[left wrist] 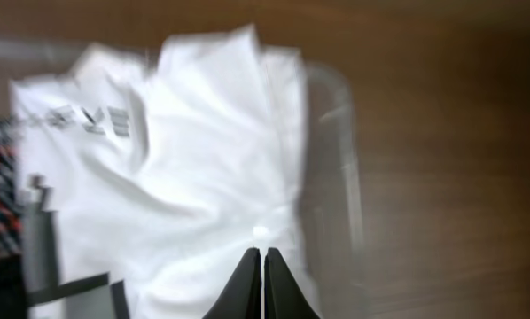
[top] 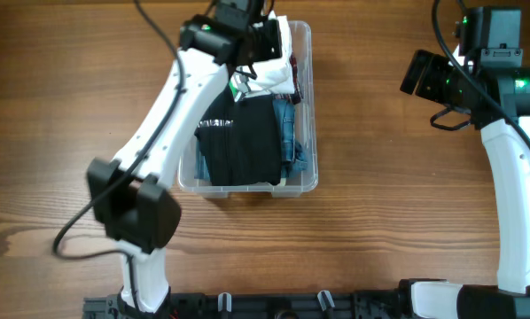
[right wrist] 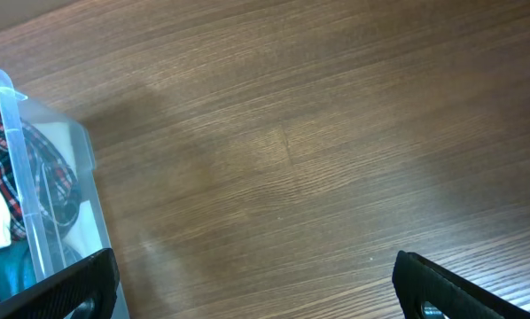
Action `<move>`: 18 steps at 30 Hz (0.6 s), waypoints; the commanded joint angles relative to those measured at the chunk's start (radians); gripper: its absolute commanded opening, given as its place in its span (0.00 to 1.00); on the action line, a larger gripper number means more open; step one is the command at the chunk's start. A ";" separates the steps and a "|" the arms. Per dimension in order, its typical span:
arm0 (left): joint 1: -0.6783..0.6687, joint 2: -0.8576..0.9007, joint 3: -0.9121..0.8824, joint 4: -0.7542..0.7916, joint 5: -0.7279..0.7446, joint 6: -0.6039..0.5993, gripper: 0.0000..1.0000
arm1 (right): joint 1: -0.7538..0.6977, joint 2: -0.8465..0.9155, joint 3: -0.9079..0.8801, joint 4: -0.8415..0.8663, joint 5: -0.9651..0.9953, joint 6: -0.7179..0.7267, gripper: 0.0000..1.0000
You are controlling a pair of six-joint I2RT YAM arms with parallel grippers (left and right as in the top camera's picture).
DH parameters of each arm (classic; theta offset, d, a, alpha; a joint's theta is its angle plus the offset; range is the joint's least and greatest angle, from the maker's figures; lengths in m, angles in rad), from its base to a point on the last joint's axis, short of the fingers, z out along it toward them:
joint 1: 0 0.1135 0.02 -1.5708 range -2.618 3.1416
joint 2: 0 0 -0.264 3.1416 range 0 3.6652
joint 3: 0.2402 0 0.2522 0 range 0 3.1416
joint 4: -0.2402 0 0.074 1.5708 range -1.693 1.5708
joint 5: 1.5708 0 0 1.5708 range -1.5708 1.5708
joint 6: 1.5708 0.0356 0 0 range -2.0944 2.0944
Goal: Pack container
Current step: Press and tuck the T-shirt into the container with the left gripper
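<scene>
The clear plastic container (top: pixel 307 106) stands at the table's upper middle, filled with folded clothes: a black garment (top: pixel 243 142), blue denim (top: pixel 293 146), a white garment (top: pixel 274 71) and a red plaid piece (top: pixel 294 73). My left gripper (top: pixel 263 37) is over the container's far end. In the left wrist view its fingers (left wrist: pixel 262 259) are shut tip to tip just above the white garment (left wrist: pixel 203 159), with nothing seen between them. My right gripper (top: pixel 410 73) is open and empty over bare table to the right of the container. Its fingers (right wrist: pixel 256 283) are spread wide.
The container's wall (right wrist: pixel 21 151) shows at the left of the right wrist view, with plaid cloth behind it. The wooden table (top: pixel 389 204) surrounds the container. The left arm (top: pixel 167 115) crosses over the container's left side.
</scene>
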 commanded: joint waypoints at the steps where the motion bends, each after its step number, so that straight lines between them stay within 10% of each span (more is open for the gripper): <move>1: 0.000 0.076 0.010 -0.054 0.018 0.024 0.04 | 0.000 0.004 0.004 0.003 0.014 -0.008 1.00; 18: 0.002 0.255 0.008 -0.240 0.011 0.024 0.04 | 0.000 0.004 0.004 0.003 0.014 -0.008 1.00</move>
